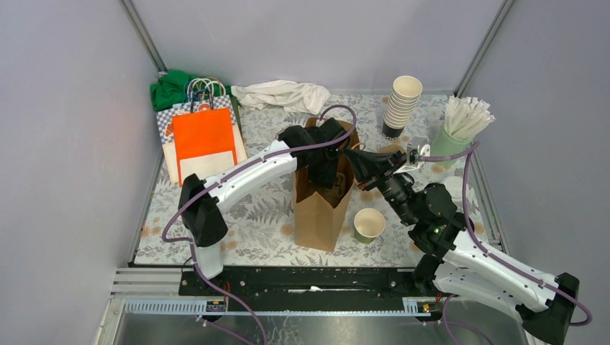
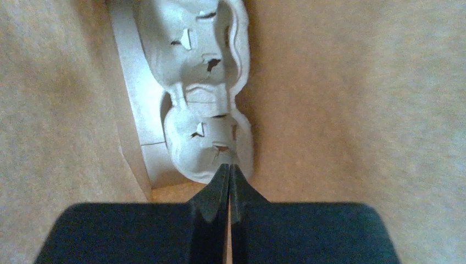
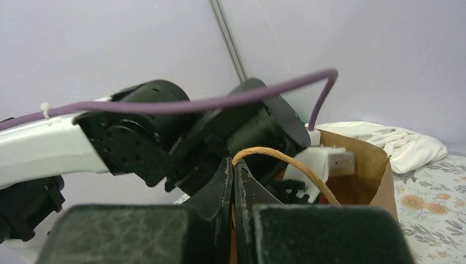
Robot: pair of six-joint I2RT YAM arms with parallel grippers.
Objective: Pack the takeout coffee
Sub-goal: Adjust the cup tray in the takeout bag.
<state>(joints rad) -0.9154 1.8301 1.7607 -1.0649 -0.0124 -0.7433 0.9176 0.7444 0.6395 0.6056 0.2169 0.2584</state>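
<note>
A green paper cup (image 1: 369, 224) with a white inside stands lidless on the table, just right of the upright brown paper bag (image 1: 316, 212). My left gripper (image 2: 229, 166) reaches down inside the bag and is shut with nothing between its fingers. Its tips hang well above a grey pulp cup carrier (image 2: 206, 88) lying at the bag's bottom. My right gripper (image 3: 232, 165) is shut on the bag's twine handle (image 3: 280, 157) at the bag's right top edge. In the top view the right gripper (image 1: 356, 158) is above and left of the cup.
A tall stack of cream cups (image 1: 403, 104) and a pale green cup of white sticks (image 1: 460, 126) stand at the back right. Patterned and orange shopping bags (image 1: 201, 136), a green cloth (image 1: 169, 86) and a white cloth (image 1: 280, 93) lie at the back left.
</note>
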